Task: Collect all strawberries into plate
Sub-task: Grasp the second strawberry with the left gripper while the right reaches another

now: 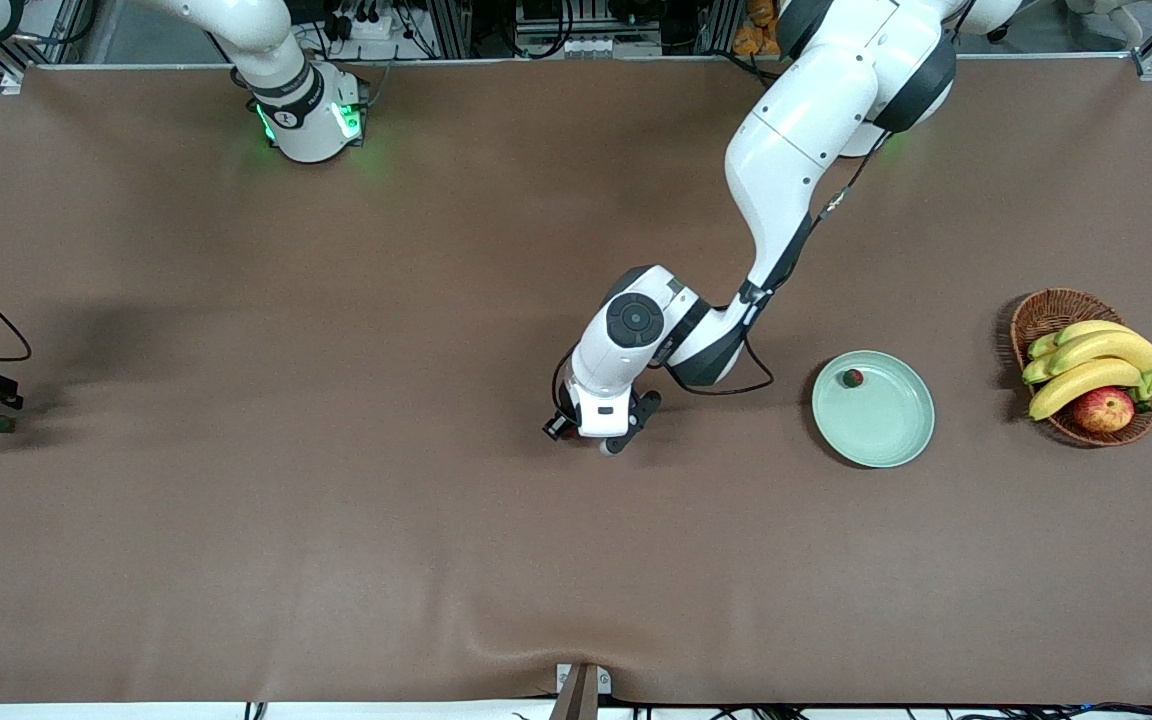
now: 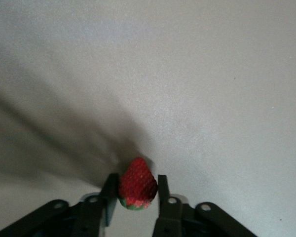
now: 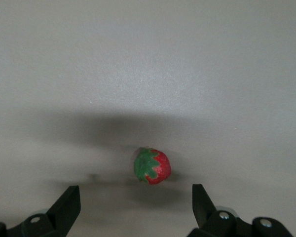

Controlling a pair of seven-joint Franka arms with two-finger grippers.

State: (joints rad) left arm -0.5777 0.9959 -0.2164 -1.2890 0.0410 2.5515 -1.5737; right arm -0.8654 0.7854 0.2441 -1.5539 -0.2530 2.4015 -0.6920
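My left gripper (image 1: 604, 438) is low over the middle of the table, closing on a red strawberry (image 2: 137, 185) with its fingers on both sides; the hand hides this berry in the front view. My right gripper (image 1: 4, 392) is open at the right arm's end of the table. In the right wrist view (image 3: 135, 197) a second strawberry (image 3: 152, 166) lies on the cloth just ahead of its spread fingertips, untouched; it also shows in the front view (image 1: 2, 424). A third strawberry (image 1: 852, 377) lies in the mint-green plate (image 1: 881, 430).
A wicker basket (image 1: 1046, 312) with bananas (image 1: 1096, 365) and an apple (image 1: 1103, 409) stands beside the plate, toward the left arm's end. Brown cloth covers the table.
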